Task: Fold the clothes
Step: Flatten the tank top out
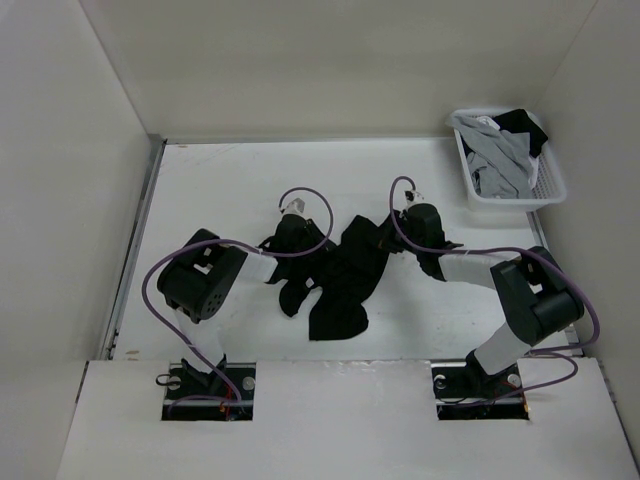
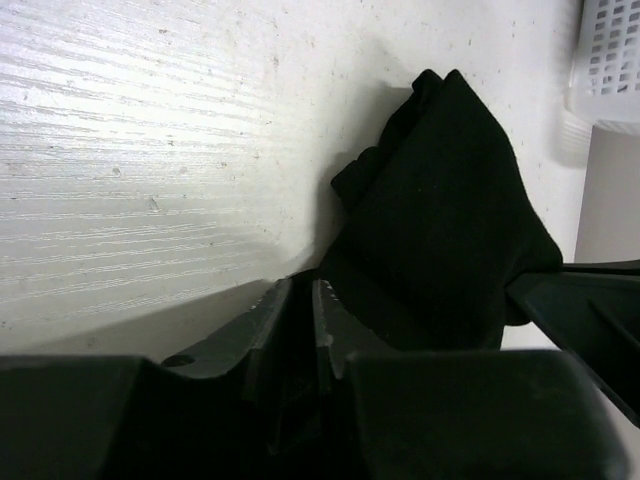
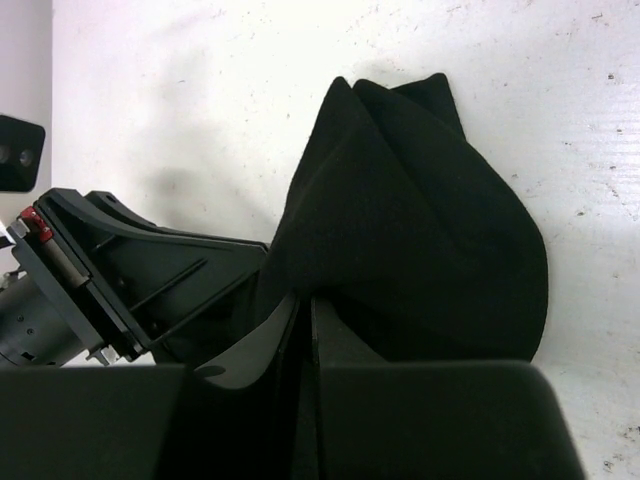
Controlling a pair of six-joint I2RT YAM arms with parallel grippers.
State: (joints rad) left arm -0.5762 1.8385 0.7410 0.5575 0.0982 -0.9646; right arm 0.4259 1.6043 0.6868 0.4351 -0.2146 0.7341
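Observation:
The clothes, one black T-shirt (image 1: 342, 282), lie bunched in the middle of the white table (image 1: 220, 180). My left gripper (image 1: 298, 246) sits at the shirt's left side. In the left wrist view its gripper (image 2: 303, 292) has the jaws nearly together on a dark fold, with the T-shirt (image 2: 440, 220) heaped up to the right. My right gripper (image 1: 402, 238) is at the shirt's upper right edge. In the right wrist view that gripper (image 3: 303, 305) is shut on the T-shirt (image 3: 400, 230), which rises from its tips in a peaked fold.
A white mesh basket (image 1: 555, 190) holding a light grey garment (image 1: 495, 155) and something black stands at the back right; its corner shows as the basket (image 2: 610, 60) in the left wrist view. White walls close in the table on three sides. The left arm (image 3: 100, 290) sits close beside the right gripper.

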